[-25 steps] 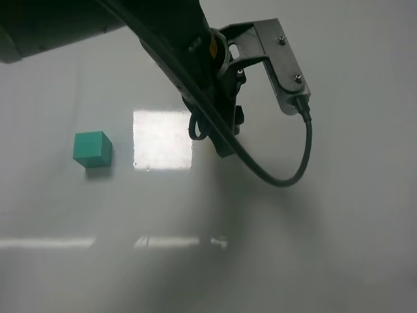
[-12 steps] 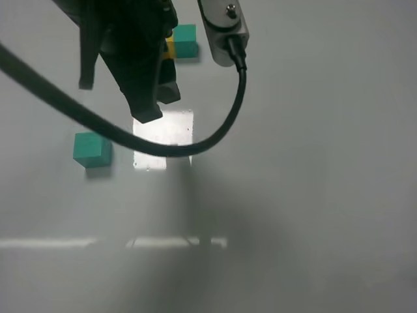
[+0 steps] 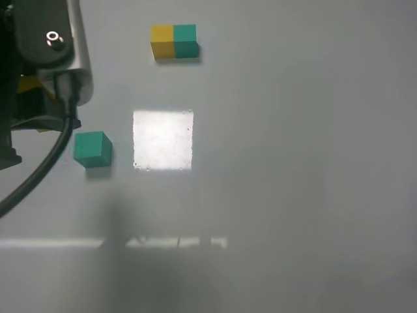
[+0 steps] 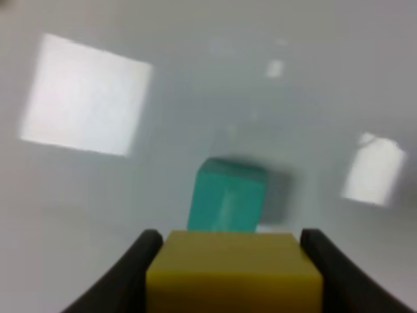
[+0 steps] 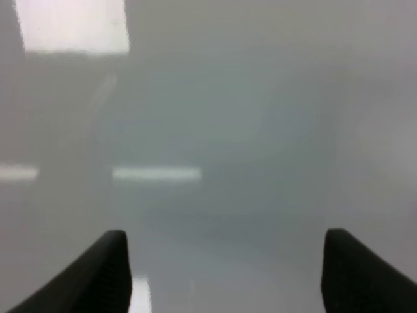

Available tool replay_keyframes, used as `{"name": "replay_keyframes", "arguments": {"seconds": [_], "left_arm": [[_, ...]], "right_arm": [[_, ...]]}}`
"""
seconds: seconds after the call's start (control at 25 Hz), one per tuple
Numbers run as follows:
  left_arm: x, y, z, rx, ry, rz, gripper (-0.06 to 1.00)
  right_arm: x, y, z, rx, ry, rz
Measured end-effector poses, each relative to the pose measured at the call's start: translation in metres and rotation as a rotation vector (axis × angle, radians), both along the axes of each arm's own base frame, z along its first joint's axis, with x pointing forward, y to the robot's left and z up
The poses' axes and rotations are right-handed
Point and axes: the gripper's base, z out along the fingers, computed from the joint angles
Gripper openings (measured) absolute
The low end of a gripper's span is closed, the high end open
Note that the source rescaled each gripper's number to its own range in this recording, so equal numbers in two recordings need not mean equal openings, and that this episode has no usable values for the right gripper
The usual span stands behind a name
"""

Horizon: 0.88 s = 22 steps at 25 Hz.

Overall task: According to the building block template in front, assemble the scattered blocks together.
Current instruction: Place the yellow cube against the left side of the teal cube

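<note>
There are four cubes in all. Two small ones, a yellow and a teal, are joined into one template bar at the far side of the table, yellow on the left and teal on the right as the high camera sees it. The other two are loose: one yellow cube and one teal cube. There are two grippers, and only the left arm shows in the high view.

The left gripper is clamped on the yellow cube, with one dark finger pressed against each side. From above, most of that cube is covered. Only a sliver of yellow shows at the left edge, behind the arm's grey wrist-camera bracket and its black cable. The cable hangs down across the left of the table and passes close by the teal cube.

The teal cube sits flat on the table, left of a bright square reflection and well apart from the template bar. In the left wrist view it lies beyond the held yellow cube, far below it and a little off to one side of centre. The two do not touch.

The right gripper has its fingers spread wide apart with nothing between them, above bare grey table. No cube shows in its view.
</note>
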Motion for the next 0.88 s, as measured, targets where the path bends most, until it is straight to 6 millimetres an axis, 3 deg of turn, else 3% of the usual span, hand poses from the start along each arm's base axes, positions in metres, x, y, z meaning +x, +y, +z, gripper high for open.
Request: {"name": "replay_keyframes", "arguments": {"seconds": [0.4,0.88], "left_arm": [[-0.003,0.067,-0.027,0.06,0.033,0.186,0.0],[0.026,0.088,-0.057,0.107,0.001,0.193,0.0]], "right_arm": [[0.0,0.0,0.0,0.0,0.0,0.0],[0.0,0.0,0.0,0.0,0.0,0.0]]}}
